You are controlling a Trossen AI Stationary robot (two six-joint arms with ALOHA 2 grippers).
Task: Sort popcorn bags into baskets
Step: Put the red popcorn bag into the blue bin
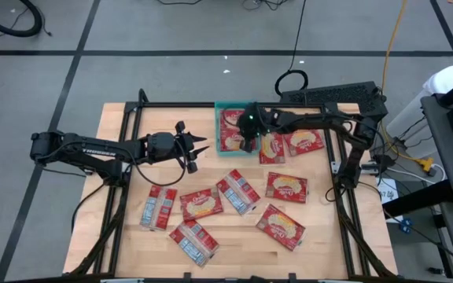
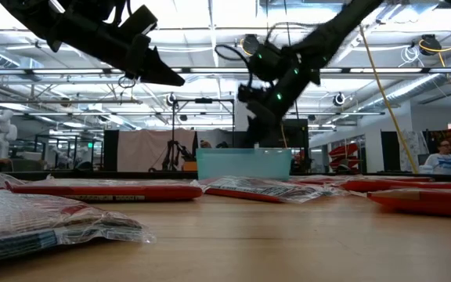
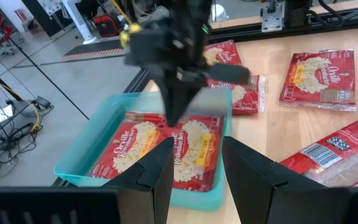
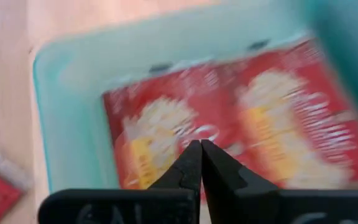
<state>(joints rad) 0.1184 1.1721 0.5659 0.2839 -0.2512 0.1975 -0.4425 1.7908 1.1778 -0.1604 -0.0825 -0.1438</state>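
Hovering pinched-closed over the tray [image 1: 219,107], right hand [image 1: 248,146] hides a bagged packet [image 1: 231,130].

You are seeing red popcorn bags [image 3: 166,146] showing yellowish-white popcorn pictures, lying in the teal-green basket [image 3: 82,146] just below your dark right gripper [image 3: 176,118]

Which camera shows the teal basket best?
The left wrist view: the basket shows whole, with popcorn bags inside under the right claw. High view: partly hidden by the arm. Low view: only one side wall. Right wrist view: blurred.
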